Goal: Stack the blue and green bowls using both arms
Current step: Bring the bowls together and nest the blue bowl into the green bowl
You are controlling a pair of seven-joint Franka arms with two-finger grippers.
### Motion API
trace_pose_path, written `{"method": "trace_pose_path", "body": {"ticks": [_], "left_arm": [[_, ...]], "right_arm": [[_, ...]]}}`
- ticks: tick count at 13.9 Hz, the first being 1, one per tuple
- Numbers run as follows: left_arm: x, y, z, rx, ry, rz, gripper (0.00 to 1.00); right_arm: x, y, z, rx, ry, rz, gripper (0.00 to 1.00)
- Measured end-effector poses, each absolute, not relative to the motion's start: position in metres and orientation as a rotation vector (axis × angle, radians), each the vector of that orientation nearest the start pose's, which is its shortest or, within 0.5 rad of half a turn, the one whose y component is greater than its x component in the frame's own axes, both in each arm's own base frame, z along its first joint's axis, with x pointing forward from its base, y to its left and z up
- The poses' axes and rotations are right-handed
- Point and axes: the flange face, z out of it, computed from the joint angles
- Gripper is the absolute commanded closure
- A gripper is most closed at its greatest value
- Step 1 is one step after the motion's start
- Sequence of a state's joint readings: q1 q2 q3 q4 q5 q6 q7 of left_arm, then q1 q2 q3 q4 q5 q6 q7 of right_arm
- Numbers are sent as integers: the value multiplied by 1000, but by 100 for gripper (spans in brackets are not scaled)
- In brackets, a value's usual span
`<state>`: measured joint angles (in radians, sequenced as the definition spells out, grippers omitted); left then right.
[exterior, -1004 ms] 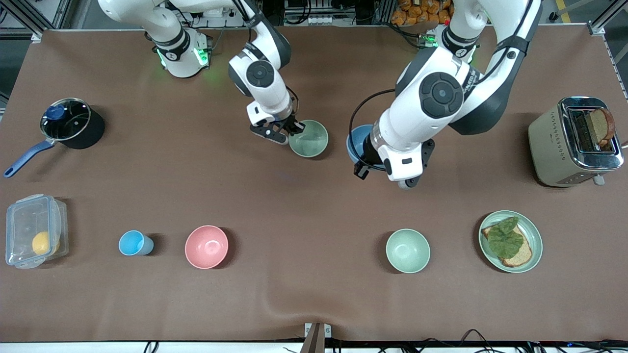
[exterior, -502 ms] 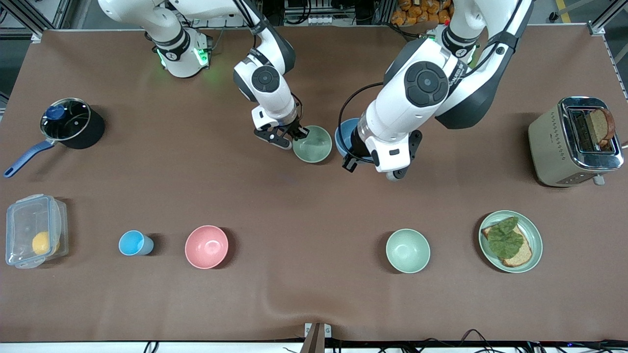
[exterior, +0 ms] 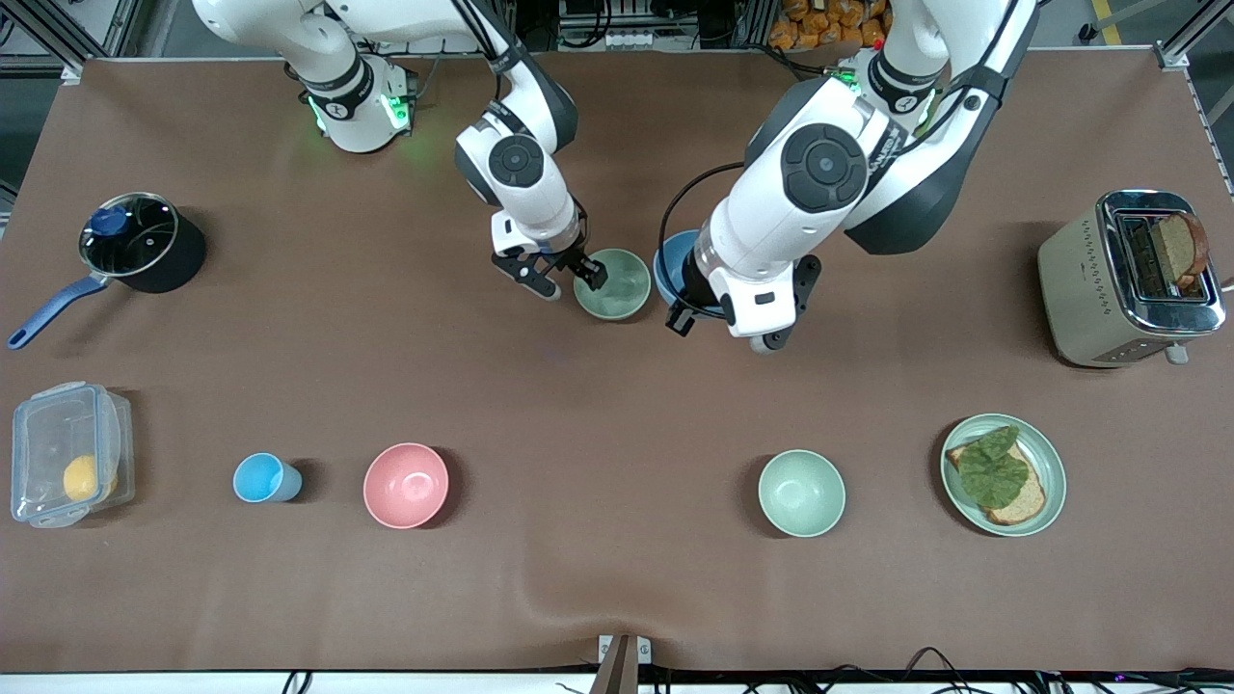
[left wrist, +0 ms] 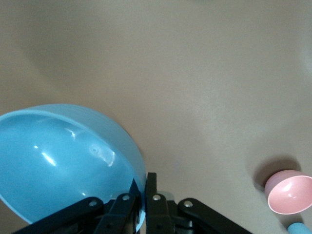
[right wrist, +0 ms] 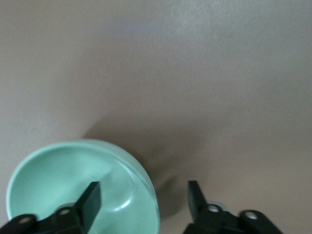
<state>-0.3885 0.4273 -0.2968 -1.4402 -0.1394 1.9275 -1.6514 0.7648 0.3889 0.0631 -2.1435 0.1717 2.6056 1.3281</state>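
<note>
Eyes on the middle of the tabletop (exterior: 617, 598): your right pincer (exterior: 569, 277) is low at the green bowl (exterior: 617, 284), jaws spread wide and holding nothing. It straddles the bowl's rim at nine o'clock in the front view, with one finger (right wrist: 90, 199) inside the bowl (right wrist: 73, 190), the other finger (right wrist: 195, 195) outside it, and the rim in the gap between them. Neither finger looks pressed against the wall.

Now your left pincer (left wrist: 144, 191): it is clamped tight on the rim of the blue bowl (left wrist: 63, 161), one finger inside, one outside. The bowl hangs tipped from that grip, and you can't tell whether its base touches the tabletop. In the front view the blue bowl (exterior: 670, 262) peeks out from under the left wrist, just beside the green bowl at its three o'clock, toward the left arm's end.

The second green bowl (exterior: 801, 493) sits nearer the front camera, at about five o'clock from the pair, well apart, and the pink bowl (exterior: 406, 485) lies at about seven o'clock
</note>
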Motion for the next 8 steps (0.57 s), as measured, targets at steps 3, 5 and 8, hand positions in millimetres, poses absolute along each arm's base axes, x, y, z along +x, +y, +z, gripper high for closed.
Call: {"method": "trace_pose_path", "body": {"ticks": [3,5,8], "left_arm": [[542,-439,447,-2863,-1644,345,100],[537,-449,435,-2860,-1631,358,100],[528,-464,420,-2841,-1618,376,100]], "right_arm": [[421,406,236,-2823,1122,143,0],[441,392,249,-2752,1260,218,0],[462,372,254,-2527,1503,393,0]]}}
